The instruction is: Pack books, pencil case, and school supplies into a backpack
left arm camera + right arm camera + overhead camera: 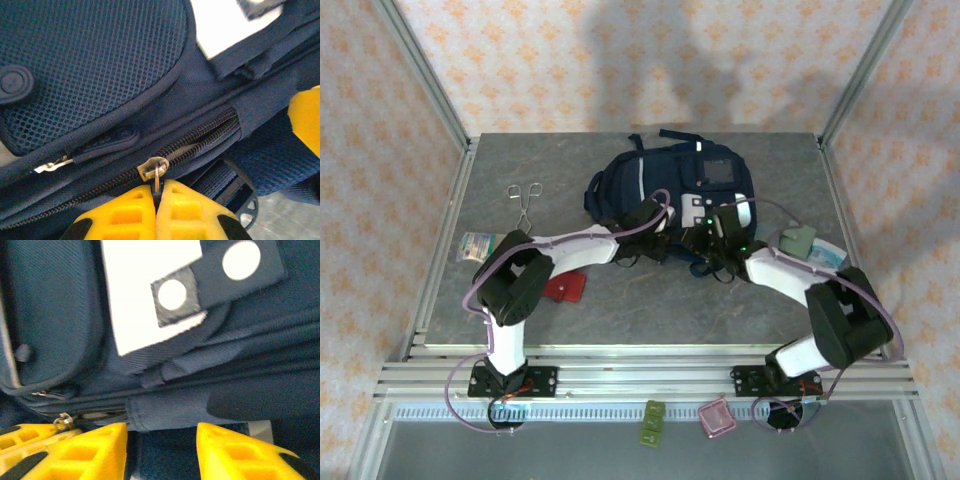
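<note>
**Operator:** Where is the backpack?

**Spotter:** Your backpack (670, 190) lies flat on the grey table (650, 310), toward the far side, with its navy front panel facing up. Both your arms reach in to its near edge.

**Operator:** What is my left gripper doing?

**Spotter:** Your left gripper (157, 190) is clenched on the zipper pull (156, 175). The two yellow fingers press together, and the metal tab is pinched between their tips. To the right of the slider the zipper (205, 137) gapes a little. To the left of it the teeth run closed.

**Operator:** And the right one?

**Spotter:** Your right gripper (161, 432) stands released, its fingers well apart, just beside the left one along the same seam. Navy fabric shows in the gap between them, but I cannot tell whether either finger touches it.

**Operator:** What else is on the table?

**Spotter:** The red square item (563, 288) lies flat beside your left arm's elbow, apart from the backpack. A pair of metal forceps (525, 200) lies to the left of the backpack, and a small packet (477, 245) sits near the table's left edge. A grey-green object (798, 241) rests to the right of the backpack, near your right forearm. It is too small for me to say what it is.
</note>
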### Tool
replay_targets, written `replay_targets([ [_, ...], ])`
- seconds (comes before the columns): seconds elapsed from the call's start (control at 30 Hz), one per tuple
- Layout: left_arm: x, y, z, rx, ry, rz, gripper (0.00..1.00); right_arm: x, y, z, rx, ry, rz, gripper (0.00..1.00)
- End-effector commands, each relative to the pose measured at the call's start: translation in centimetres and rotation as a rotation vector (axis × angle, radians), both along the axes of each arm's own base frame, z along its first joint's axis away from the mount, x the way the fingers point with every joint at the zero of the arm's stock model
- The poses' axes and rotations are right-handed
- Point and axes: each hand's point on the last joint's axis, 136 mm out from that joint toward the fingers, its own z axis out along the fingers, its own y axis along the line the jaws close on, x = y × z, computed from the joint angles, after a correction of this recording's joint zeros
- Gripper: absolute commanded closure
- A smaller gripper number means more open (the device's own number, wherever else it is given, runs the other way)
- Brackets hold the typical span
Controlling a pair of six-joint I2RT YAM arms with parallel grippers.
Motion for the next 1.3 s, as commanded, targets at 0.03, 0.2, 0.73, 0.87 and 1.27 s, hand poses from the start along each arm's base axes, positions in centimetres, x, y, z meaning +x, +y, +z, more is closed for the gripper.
replay_targets([
  [0.03, -0.3, -1.5, 4.8, -0.084, -0.030, -0.067, 1.00, -0.6, -0.7, 1.5, 0.104, 0.014, -0.042, 0.49],
  [0.2, -1.0, -2.4, 5.5, -0.138, -0.010, -0.103, 1.00, -1.1, 0.7, 1.8, 0.239, 0.074, -0.018, 0.46],
  [0.73, -3.5, -2.8, 5.2, -0.155, 0.029, -0.190, 1.00, 1.4, 2.4, -1.0, 0.410, 0.208, -0.145, 0.49],
  [0.87, -3.7, -2.2, 4.4, -0.100, 0.015, -0.174, 1.00, 2.5, 2.5, -1.7, 0.411, 0.204, -0.171, 0.69],
  [1.27, -1.3, 6.0, 2.3, 0.061, -0.052, 0.110, 1.00, 2.8, -2.9, -2.0, 0.303, 0.142, -0.307, 1.00],
])
